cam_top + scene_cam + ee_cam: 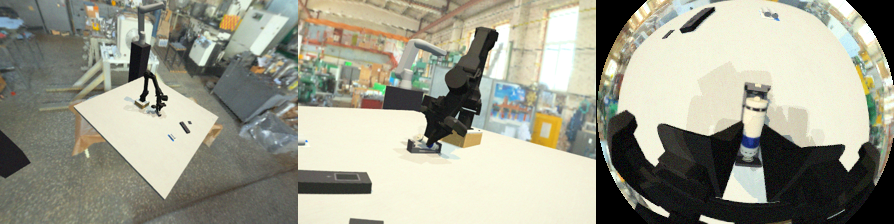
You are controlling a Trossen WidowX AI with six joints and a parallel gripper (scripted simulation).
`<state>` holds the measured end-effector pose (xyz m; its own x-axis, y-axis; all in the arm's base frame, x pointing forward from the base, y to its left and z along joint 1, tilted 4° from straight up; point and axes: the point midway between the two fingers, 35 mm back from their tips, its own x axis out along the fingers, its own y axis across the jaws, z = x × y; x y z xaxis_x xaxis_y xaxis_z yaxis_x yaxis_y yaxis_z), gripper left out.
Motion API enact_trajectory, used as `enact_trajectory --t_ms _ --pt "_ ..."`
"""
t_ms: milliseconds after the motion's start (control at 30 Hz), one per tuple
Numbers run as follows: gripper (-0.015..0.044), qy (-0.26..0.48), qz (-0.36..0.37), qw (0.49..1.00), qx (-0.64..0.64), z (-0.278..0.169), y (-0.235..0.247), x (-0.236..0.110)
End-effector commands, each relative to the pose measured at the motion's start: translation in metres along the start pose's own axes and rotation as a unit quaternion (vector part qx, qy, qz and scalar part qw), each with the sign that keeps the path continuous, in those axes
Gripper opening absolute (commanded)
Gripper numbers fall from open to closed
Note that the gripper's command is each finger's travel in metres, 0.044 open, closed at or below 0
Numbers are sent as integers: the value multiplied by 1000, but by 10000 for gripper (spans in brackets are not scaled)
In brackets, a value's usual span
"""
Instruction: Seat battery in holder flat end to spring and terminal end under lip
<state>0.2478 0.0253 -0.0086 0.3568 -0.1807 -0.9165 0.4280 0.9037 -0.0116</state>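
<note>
Closest in the exterior view, a flat black block with a square mark lies on the pale cream table top. Further back, the black robot claw is squeezed tight on the white battery with a blue band. The battery sits tilted in the small dark grey holder, its pale round end poking up above the holder. Behind them is the tan box-shaped arm base.
</note>
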Motion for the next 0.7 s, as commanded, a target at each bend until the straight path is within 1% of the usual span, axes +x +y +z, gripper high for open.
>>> enact_trajectory --t_ms 0,667 --pt "69 24 -1 1000 -7 -5 0 2" --pt "69 93 -9 996 -15 -2 0 7"
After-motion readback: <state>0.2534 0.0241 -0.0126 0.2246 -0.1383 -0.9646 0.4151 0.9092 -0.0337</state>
